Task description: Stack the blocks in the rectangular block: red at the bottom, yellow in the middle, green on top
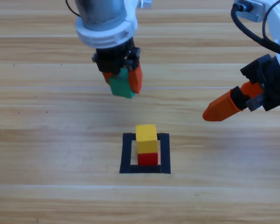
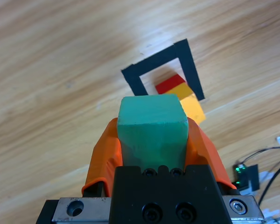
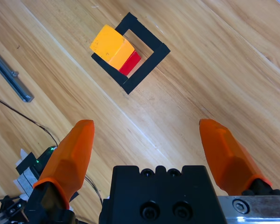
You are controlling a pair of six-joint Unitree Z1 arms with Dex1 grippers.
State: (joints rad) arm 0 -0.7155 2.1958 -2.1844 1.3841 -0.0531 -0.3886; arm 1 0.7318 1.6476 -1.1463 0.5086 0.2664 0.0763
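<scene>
I see yellow [image 1: 146,138] already sitting on red [image 1: 148,158] inside the tape square [image 1: 126,154] on the tabletop [image 1: 46,154]. Farther back, my left hand [image 1: 122,79] is clamped on green [image 1: 121,85], held in the air short of the stack; placing it remains. My right hand [image 3: 151,149] waits wide open, empty. No writing visible.

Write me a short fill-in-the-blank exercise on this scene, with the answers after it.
1. The left hand is shut on the ____ cube.
2. The yellow cube sits on top of the ____ cube.
3. That two-cube stack stands inside the black ____ square.
4. The right hand waits off to the side with its jaws ____.

Missing words: green; red; tape; open
</scene>
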